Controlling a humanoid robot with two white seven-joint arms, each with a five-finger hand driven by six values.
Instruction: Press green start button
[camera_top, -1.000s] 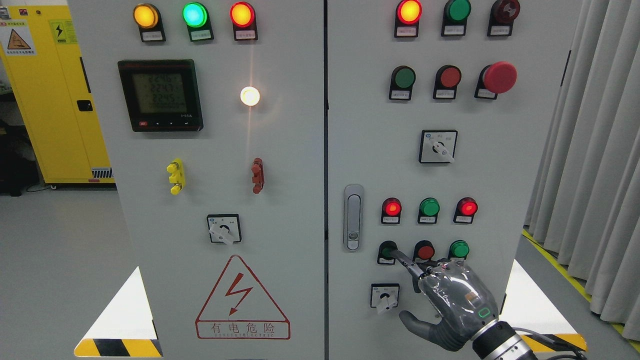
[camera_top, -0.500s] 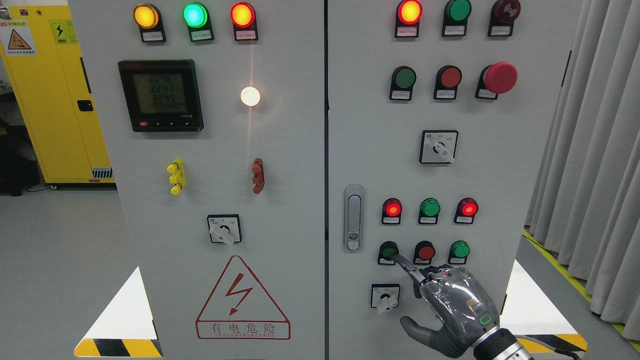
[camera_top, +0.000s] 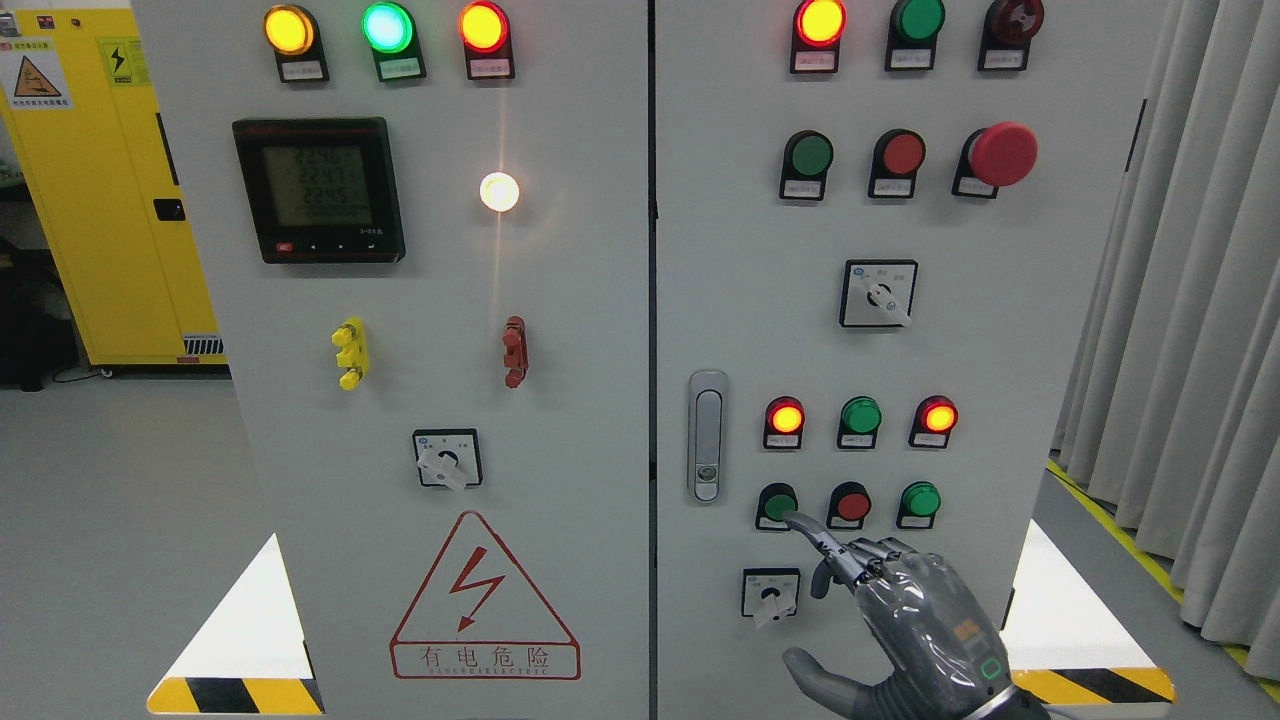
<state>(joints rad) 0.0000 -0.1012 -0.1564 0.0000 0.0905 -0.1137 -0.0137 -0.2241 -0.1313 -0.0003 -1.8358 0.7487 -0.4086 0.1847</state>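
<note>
Head view shows the round green push button at the left end of the lowest button row on the right grey cabinet door. Its lower right edge meets the tip of the extended index finger of the grey robotic right hand; the other fingers are curled loosely, the thumb juts left, and nothing is held. Beside the button sit a round red button and another green button. Below it is a small rotary selector switch.
</note>
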